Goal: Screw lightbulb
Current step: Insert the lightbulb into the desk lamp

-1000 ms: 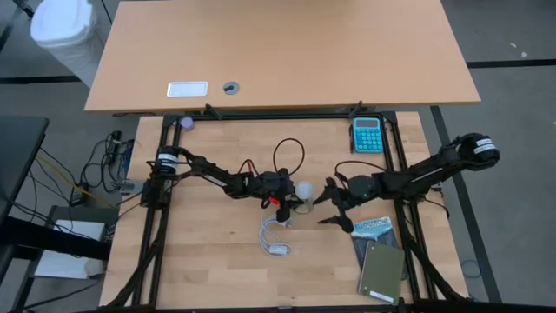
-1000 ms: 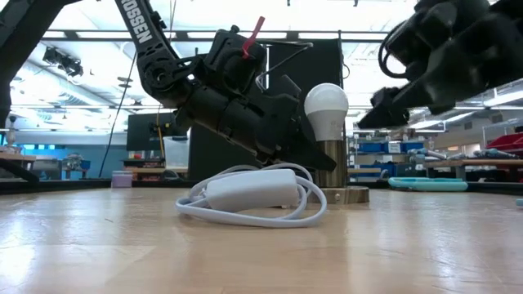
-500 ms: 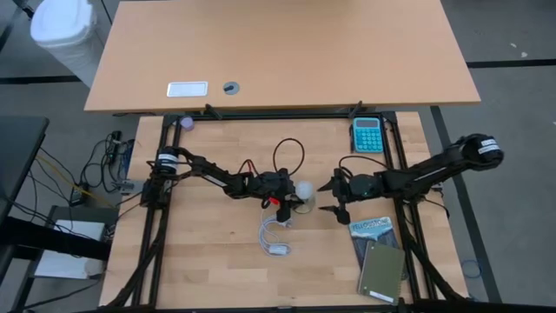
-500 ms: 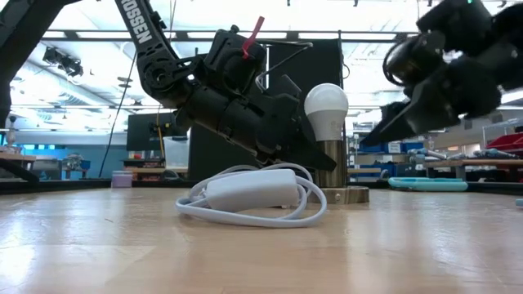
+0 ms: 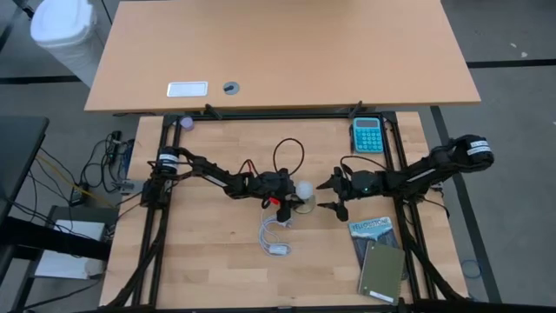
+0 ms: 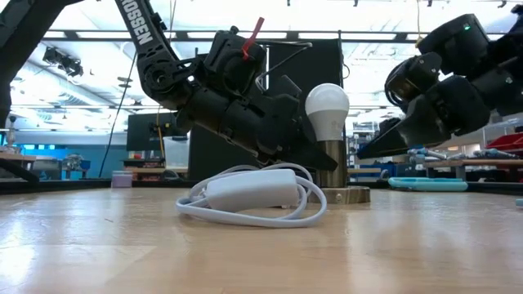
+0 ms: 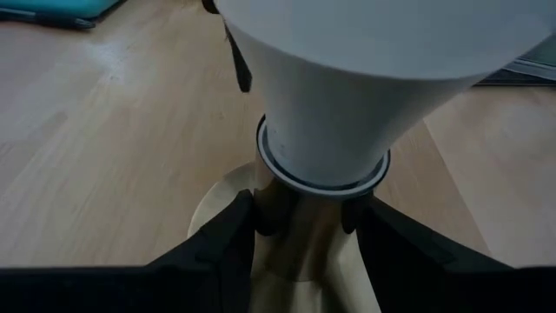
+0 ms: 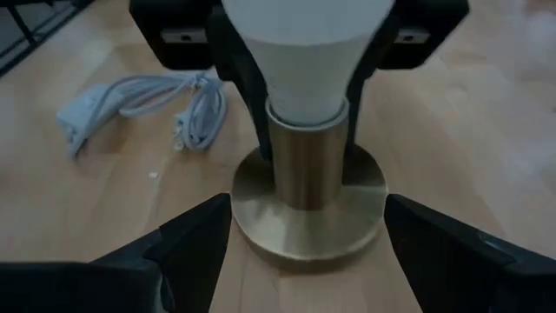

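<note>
Wooden boards form the table (image 5: 217,252) we look down on from above, where the lightbulb (image 5: 303,189) stands at the middle, the left gripper (image 5: 291,198) pressed against it and the right gripper (image 5: 328,196) just beside it on the other side, fingers spread apart. Level with the tabletop, we see the bulb upright in a brass socket (image 6: 333,171), a coiled white cord (image 6: 253,194) in front. Through the left wrist camera, we see the left fingers (image 7: 228,236) clamped on the socket stem, directly under the bulb's neck. Through the right wrist camera, we see the right fingers (image 8: 195,235) wide open, either side of the socket base, touching nothing.
</note>
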You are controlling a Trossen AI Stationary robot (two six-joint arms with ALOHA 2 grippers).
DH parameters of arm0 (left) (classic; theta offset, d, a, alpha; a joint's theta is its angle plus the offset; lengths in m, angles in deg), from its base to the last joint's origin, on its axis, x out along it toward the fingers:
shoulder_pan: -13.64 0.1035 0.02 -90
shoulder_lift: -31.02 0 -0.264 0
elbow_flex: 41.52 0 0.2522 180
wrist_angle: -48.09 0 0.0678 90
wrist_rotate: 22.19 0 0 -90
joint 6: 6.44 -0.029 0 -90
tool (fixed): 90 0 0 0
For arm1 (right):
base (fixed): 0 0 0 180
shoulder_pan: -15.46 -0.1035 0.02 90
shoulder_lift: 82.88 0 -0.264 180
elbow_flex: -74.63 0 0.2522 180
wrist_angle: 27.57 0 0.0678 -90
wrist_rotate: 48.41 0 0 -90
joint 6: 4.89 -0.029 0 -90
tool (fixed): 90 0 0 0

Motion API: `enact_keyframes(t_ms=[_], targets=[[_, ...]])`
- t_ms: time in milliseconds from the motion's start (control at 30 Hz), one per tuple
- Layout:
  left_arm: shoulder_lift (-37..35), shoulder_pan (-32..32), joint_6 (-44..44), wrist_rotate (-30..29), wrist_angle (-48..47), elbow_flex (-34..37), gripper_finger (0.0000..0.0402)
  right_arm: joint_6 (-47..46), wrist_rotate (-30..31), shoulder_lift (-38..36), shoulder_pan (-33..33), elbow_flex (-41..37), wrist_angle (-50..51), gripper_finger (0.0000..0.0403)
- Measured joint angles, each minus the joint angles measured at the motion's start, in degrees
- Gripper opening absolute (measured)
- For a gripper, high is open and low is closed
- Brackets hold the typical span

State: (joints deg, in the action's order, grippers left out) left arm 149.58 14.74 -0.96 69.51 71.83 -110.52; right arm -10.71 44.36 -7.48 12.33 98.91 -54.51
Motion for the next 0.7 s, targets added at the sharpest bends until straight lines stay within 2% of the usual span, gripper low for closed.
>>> enact_keyframes(t_ms=[433,600,700], targets=[[0.0,0.0,-0.5,1.3,0.0,0.0,0.0188,1.8,-8.3,9.7,4.0,1.0,-13.8,0.0311],[0.0,0.0,-0.5,1.5,0.1,0.0,0.0188,6.0,-9.1,9.9,5.4,3.7,-13.5,0.0310],[0.0,0.0,-0.5,1.6,0.0,0.0,0.0188,7.3,-12.0,9.9,6.9,5.7,-11.7,0.0309]])
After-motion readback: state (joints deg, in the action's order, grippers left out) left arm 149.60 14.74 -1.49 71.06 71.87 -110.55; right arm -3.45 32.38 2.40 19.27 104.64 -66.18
